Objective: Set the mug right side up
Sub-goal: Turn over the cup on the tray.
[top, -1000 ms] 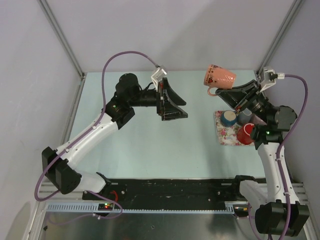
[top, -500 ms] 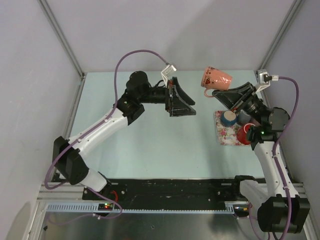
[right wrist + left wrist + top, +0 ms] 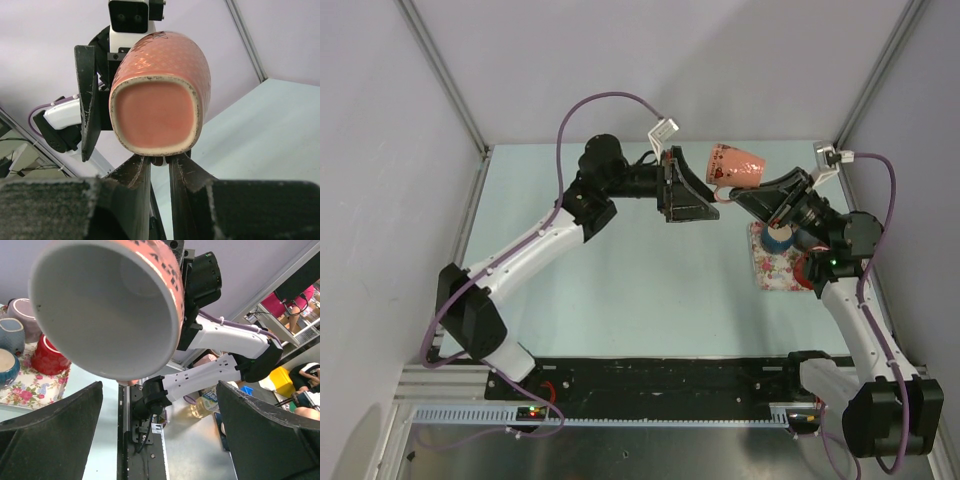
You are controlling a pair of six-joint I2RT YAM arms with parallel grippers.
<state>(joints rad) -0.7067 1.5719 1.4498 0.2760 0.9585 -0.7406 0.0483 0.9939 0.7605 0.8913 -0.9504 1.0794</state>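
The pink patterned mug [image 3: 735,167] hangs in the air on its side, above the far middle of the table. My right gripper [image 3: 738,192] is shut on its handle from below. In the right wrist view the mug's base [image 3: 155,110] faces the camera, with the jaws [image 3: 159,159] pinched on the handle under it. My left gripper [image 3: 705,200] is open just left of the mug. Its white open mouth [image 3: 105,305] fills the upper left of the left wrist view, above the spread, empty fingers [image 3: 50,435].
A floral tray [image 3: 765,272] lies at the right of the pale green table, under the right arm. It holds a blue mug [image 3: 779,237], a red mug [image 3: 812,268] and a grey mug [image 3: 810,235]. The black rail runs along the near edge.
My left arm has swung right and its open gripper has closed in on the mug. My right gripper has carried the mug left and lower, towards the left gripper.
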